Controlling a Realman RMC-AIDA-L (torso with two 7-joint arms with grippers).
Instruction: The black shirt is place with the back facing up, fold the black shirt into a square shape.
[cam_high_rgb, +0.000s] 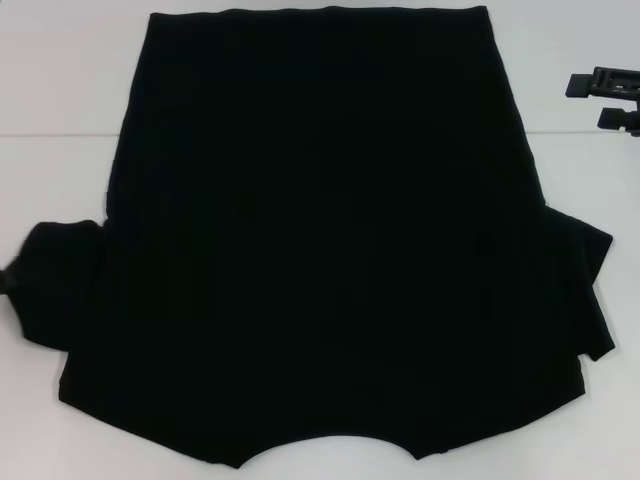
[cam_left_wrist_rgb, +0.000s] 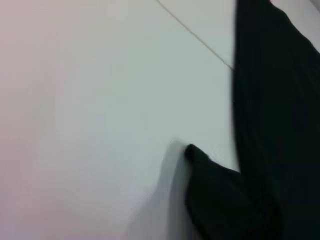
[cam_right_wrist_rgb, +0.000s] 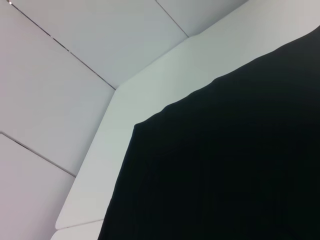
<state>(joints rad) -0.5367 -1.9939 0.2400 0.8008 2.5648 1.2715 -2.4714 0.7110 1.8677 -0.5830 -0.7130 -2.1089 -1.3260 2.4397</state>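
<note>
Head view showed the right claw (cam_high_rgb: 607, 100) at the upper right of the frame, off the cloth and over bare white desk (cam_high_rgb: 60, 70); its two dark fingers were visible at the frame edge, spread apart. The left claw (cam_high_rgb: 10, 275) appeared only as a small dark shape at the far left edge of the frame, right against the left sleeve; it was pinching the sleeve.

The shirt (cam_high_rgb: 320, 240) lay spread flat across the middle of the desk and filled most of the frame. Its straight hem ran along the top of the frame, and the curved neck edge sat at the bottom centre. No lettering showed on the upward side. The left sleeve at the mid-left of the frame was bunched and folded partly inward, while the right sleeve at the mid-right lay folded with a point of cloth sticking out toward the lower right.

In the left wrist view, a rounded fold of the shirt (cam_left_wrist_rgb: 220, 200) sat at the lower right of the frame, casting a shadow on the desk (cam_left_wrist_rgb: 100, 125), with more cloth running up the right side.

In the right wrist view, the shirt (cam_right_wrist_rgb: 225, 165) filled the lower right of the frame, one corner lying on the desk (cam_right_wrist_rgb: 150, 95) near its edge.
</note>
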